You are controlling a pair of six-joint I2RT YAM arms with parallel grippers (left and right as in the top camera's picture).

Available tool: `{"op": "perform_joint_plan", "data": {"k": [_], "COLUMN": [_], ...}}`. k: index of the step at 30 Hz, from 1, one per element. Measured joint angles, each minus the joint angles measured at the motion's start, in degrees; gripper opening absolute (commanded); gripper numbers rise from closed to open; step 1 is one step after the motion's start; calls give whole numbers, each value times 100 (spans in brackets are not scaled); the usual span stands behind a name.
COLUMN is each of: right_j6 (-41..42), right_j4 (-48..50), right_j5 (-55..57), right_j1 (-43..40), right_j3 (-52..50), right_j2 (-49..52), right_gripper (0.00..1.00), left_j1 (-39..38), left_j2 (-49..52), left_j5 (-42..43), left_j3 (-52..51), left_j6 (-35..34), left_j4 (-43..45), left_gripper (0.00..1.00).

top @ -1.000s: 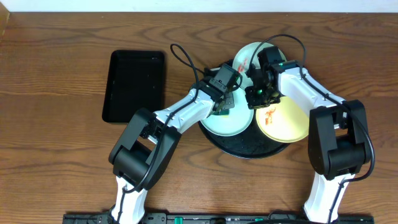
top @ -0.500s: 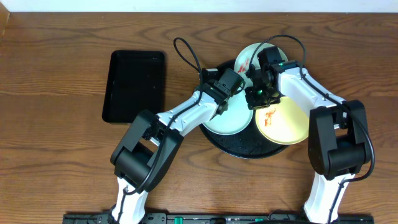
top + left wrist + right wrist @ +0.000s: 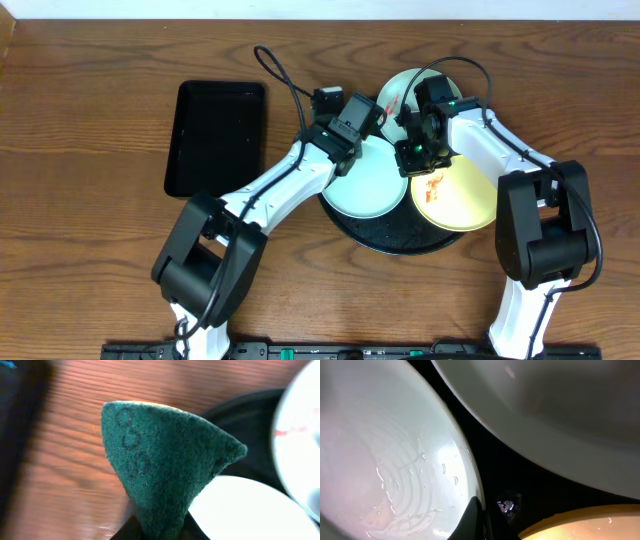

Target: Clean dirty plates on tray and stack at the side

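Okay, nearest we see the round black tray (image 3: 395, 240) carrying a wet, smear-free mint plate (image 3: 365, 190) left and a smeared yellow plate (image 3: 460, 195) right. Right gripper (image 3: 418, 152), pressed together, sits between them. Left gripper (image 3: 350, 122) pinches a green pad (image 3: 160, 460); the smeared far plate (image 3: 400, 88) lies just right of it, beyond. Wood table (image 3: 100, 250) left should give stacking room.

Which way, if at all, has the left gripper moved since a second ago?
Yes. Against the rectangular black tray, the left gripper, shut on the green sponge, moved toward the table's far edge, off the mint plate.
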Motion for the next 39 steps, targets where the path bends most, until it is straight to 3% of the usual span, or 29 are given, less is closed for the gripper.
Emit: {"op": "perform_joint_plan", "data": {"k": [6, 13, 15, 17, 28, 35, 39], "right_j6": [0, -2, -2, -2, -2, -2, -2], "right_j4": [2, -4, -4, -4, -4, -4, -2], "right_j5": [7, 7, 7, 7, 9, 9, 9], "right_j1": [2, 2, 2, 2, 2, 2, 2], "right_j3": [0, 0, 0, 0, 0, 0, 0], "right_j2": [0, 0, 0, 0, 0, 0, 0], "right_gripper": [1, 1, 1, 1, 1, 1, 1], "left_j1": [-50, -81, -81, -81, -81, -81, -81], "left_j2": [74, 448, 483, 483, 476, 232, 61], "left_j5": [1209, 1567, 1591, 1611, 1659, 1351, 1316], "left_j3": [0, -2, -2, -2, -2, -2, -2], "left_j6": [-186, -289, -289, -269, 22, 197, 323], "left_j4": [455, 136, 35, -26, -83, -219, -345], "left_gripper": [9, 10, 21, 44, 47, 61, 62]}}
